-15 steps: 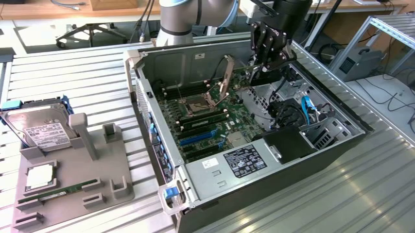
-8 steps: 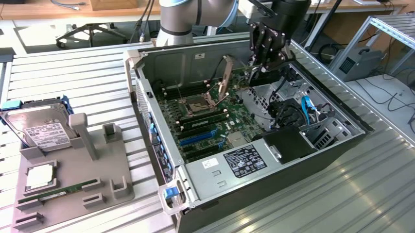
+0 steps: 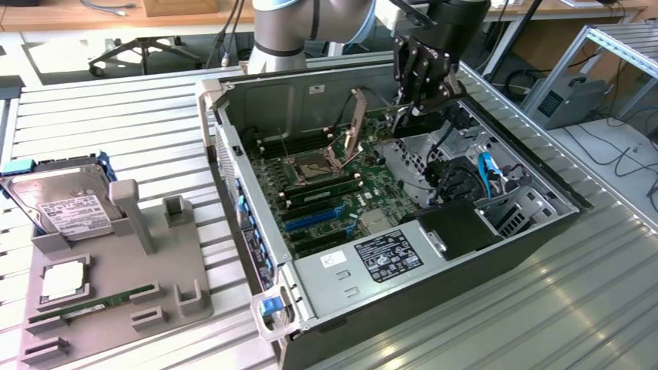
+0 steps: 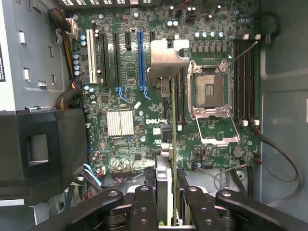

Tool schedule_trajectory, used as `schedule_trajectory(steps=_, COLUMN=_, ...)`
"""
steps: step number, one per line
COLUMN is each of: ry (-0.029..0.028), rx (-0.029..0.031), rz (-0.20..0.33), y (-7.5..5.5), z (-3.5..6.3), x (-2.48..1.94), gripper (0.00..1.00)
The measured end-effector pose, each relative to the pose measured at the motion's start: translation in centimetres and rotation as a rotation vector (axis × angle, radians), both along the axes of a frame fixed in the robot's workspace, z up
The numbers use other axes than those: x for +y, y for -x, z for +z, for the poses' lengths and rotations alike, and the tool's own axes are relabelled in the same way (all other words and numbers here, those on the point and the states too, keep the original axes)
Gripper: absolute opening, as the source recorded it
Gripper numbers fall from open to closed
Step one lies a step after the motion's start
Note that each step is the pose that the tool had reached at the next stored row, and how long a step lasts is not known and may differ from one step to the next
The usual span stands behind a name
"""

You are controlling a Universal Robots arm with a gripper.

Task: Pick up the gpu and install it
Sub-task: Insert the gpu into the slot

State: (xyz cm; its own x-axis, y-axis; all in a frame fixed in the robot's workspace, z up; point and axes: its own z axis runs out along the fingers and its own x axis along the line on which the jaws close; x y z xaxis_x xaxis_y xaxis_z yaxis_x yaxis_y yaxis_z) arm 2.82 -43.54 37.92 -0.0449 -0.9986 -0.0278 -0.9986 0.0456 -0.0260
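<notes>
My gripper (image 3: pixel 420 108) hangs inside the open computer case (image 3: pixel 231 177), above the drive-bay side of the motherboard (image 3: pixel 340 193). It is shut on the gpu (image 3: pixel 414 125), which shows as a dark block below the fingers. In the wrist view the gpu (image 4: pixel 166 60) runs edge-on from between the black fingers (image 4: pixel 144 197) out over the board, its pale metal bracket at the far end. The gripper (image 4: pixel 166 192) holds the card above the board, near the blue expansion slot (image 4: pixel 140 62) and black slots beside it. I cannot tell whether the card touches a slot.
An open CPU socket (image 4: pixel 209 89) lies beside the card. A black shroud (image 4: pixel 38 149) and the power supply (image 3: pixel 383 254) crowd the case's near end. On the exterior view's left a grey tray (image 3: pixel 185 301) carries a hard drive (image 3: pixel 67 204), a processor (image 3: pixel 64 279) and a memory stick (image 3: pixel 92 304).
</notes>
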Motion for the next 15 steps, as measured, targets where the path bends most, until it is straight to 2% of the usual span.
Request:
schedule_trajectory(steps=5, ry=0.0001, rx=0.0, rz=0.0, y=0.09, z=-0.03, x=0.0, gripper=0.27)
schedule_trajectory(steps=7, ry=0.0, rx=0.0, rz=0.0, y=0.41, z=-0.5, x=0.0, gripper=0.27)
schedule_trajectory(steps=15, ry=0.0, rx=0.0, rz=0.0, y=0.54, z=-0.54, x=0.0, gripper=0.27)
